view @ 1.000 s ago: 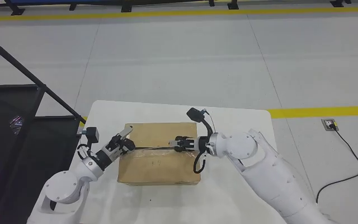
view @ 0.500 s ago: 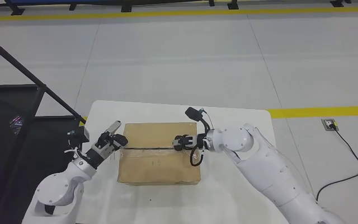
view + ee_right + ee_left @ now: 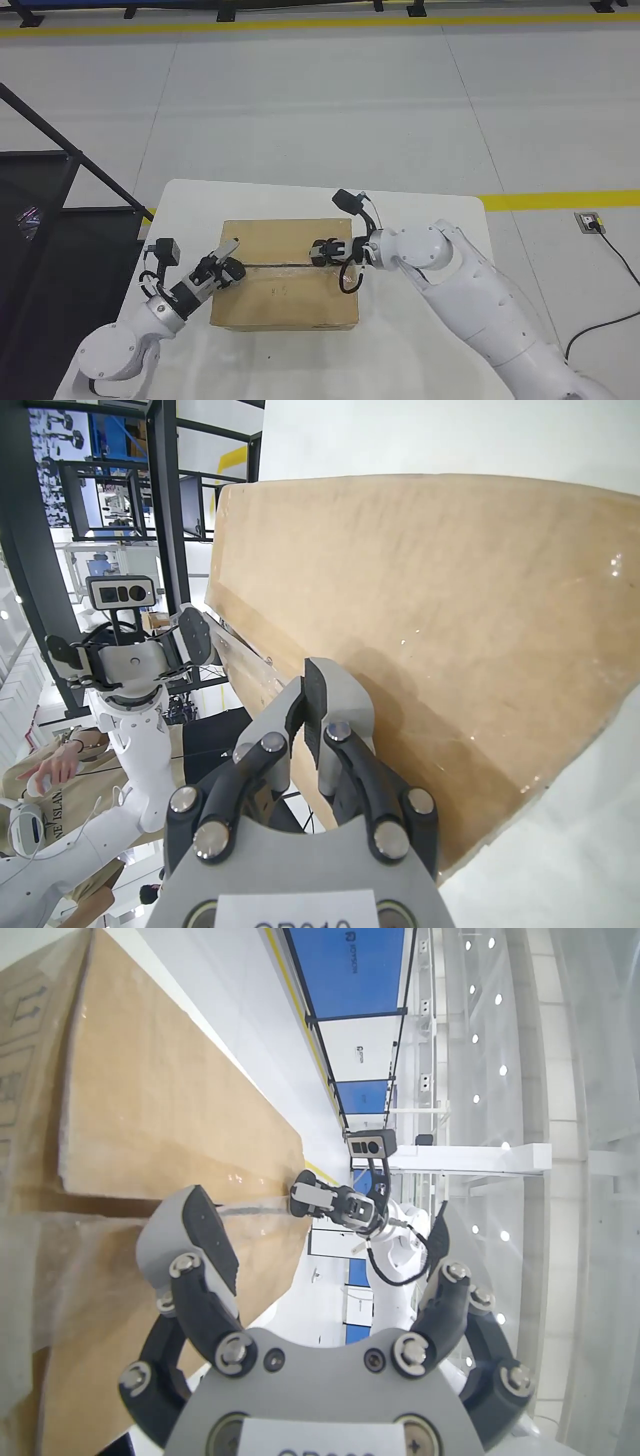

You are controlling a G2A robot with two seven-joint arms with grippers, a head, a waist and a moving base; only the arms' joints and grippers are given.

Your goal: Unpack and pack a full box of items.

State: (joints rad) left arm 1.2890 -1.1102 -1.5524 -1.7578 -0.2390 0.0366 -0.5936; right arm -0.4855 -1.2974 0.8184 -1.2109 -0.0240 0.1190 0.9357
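Observation:
A closed brown cardboard box (image 3: 285, 290) lies in the middle of the white table (image 3: 420, 330). Clear tape (image 3: 250, 1207) runs along its top seam. My left gripper (image 3: 224, 268) is open at the box's left end, one finger over the seam (image 3: 207, 1228) and the other off the box. My right gripper (image 3: 324, 251) is shut at the seam's right end, its fingertips (image 3: 310, 695) against the top edge. I cannot tell whether they pinch the tape. The left gripper (image 3: 192, 640) shows at the far end of the seam in the right wrist view.
A black frame and dark panel (image 3: 40, 250) stand just off the table's left side. Bare table surface lies in front of the box and to its right (image 3: 440, 230). The floor beyond has a yellow line (image 3: 560, 200).
The left gripper swung out past the box's left edge half a second ago and has come back onto the seam end, still open. The right gripper has barely shifted.

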